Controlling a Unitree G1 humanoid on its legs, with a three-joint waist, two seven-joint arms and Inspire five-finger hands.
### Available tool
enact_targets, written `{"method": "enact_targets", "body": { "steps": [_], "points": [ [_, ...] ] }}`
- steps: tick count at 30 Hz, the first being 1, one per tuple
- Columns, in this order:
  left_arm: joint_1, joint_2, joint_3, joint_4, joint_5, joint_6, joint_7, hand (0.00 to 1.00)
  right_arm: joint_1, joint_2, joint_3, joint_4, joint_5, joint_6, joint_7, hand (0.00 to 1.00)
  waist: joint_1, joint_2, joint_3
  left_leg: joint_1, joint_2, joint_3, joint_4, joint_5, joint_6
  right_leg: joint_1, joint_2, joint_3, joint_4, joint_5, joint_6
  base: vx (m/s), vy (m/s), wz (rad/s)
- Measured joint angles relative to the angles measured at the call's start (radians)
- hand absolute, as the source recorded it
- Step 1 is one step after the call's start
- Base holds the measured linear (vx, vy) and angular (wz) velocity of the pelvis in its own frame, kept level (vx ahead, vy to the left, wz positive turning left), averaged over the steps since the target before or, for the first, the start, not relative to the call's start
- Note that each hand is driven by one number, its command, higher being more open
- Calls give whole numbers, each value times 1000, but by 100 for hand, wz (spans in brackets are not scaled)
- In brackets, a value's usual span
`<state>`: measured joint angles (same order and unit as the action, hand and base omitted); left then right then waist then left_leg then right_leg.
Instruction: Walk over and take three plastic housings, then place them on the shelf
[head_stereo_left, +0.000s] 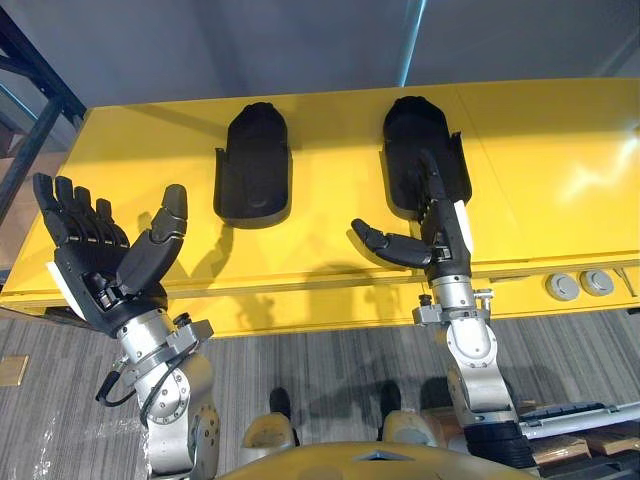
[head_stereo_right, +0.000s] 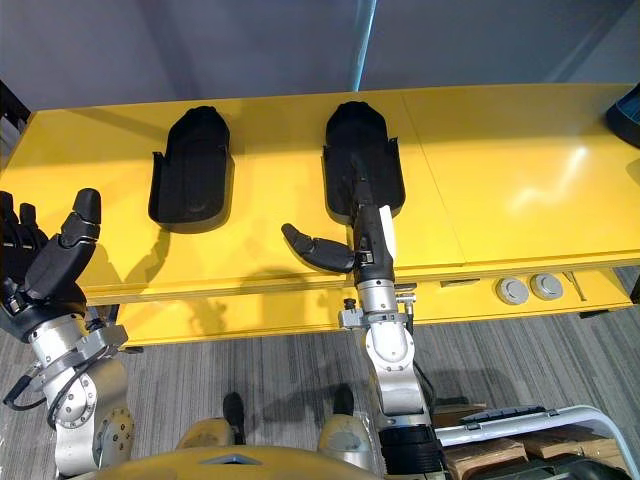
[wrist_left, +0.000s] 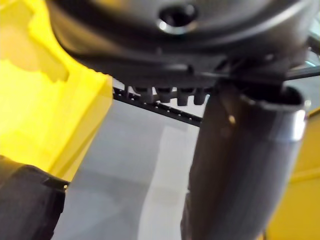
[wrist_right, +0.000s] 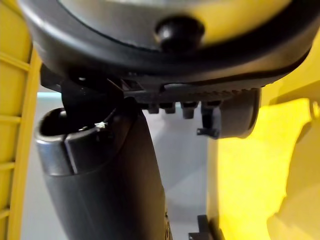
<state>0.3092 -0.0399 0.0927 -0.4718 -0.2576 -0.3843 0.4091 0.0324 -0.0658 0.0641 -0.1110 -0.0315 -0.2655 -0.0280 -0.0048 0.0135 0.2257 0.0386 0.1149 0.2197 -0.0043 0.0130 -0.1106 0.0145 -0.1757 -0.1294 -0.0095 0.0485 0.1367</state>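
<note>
Two housings on the table (head_stereo_left: 540, 180): left housing (head_stereo_left: 255, 165), right housing (head_stereo_left: 415, 125); left hand (head_stereo_left: 100, 262) splayed, empty; right hand (head_stereo_left: 441, 235) straight-fingered, released, over right housing.

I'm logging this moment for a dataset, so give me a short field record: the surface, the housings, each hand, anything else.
surface: yellow table
housings: two black ones lying apart, left housing and right housing, neither gripped
left hand: open, raised by the table's near left edge, holding nothing
right hand: open, fingers straight, reaching over the right housing's near end; contact unclear
other: silver discs on the table's front ledge, to the right
</note>
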Motion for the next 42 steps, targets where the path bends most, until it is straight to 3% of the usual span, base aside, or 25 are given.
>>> {"method": "enact_targets", "body": {
  "steps": [17,20,23,25,28,31,36,42],
  "points": [
    [-7,1,3,-1,29,18,-27,100,-15,0,-12,8,-4,0,-40,100,0,2,2,7,0,-3,-8,4,-1,7,2,-3,-3,0,0,0,0,0],
    [-6,0,3,-11,27,18,-50,100,24,4,-12,-65,-3,0,-52,100,0,2,1,27,2,2,-20,6,-3,24,5,-3,-12,0,0,7,-2,-3],
    [-4,0,2,-20,10,18,-93,100,76,21,-12,-204,0,-6,-60,100,-4,-5,-10,48,5,19,-25,-1,-7,41,8,5,-22,0,0,16,1,-12],
    [-4,0,-1,-35,-22,18,-150,100,101,40,-12,-281,-1,-14,-79,100,-8,-23,-31,60,16,37,-25,-7,-10,43,15,20,-24,1,0,10,-7,-20],
    [-4,1,-21,-35,-46,24,-233,100,126,60,-12,-319,-3,-13,-117,100,-14,-48,-67,91,26,74,-20,-22,-18,57,25,46,-27,1,0,8,-5,-29],
    [-3,1,-51,-35,-58,48,-297,100,148,65,-13,-347,-6,4,-157,100,-15,-57,-89,115,36,121,-11,-41,-22,56,33,89,-27,3,3,-22,1,-49],
    [-3,2,-142,-13,-68,65,-347,100,254,93,-70,-412,0,81,-207,100,-57,-50,-131,129,79,272,84,-114,-42,9,68,219,-31,19,17,-12,7,-88],
    [-20,14,-234,81,-144,91,-352,100,469,141,-232,-411,10,112,-255,100,-145,-4,-161,162,171,431,172,-183,-90,-22,150,330,-49,53,4,48,-36,-78]
  ]
}}
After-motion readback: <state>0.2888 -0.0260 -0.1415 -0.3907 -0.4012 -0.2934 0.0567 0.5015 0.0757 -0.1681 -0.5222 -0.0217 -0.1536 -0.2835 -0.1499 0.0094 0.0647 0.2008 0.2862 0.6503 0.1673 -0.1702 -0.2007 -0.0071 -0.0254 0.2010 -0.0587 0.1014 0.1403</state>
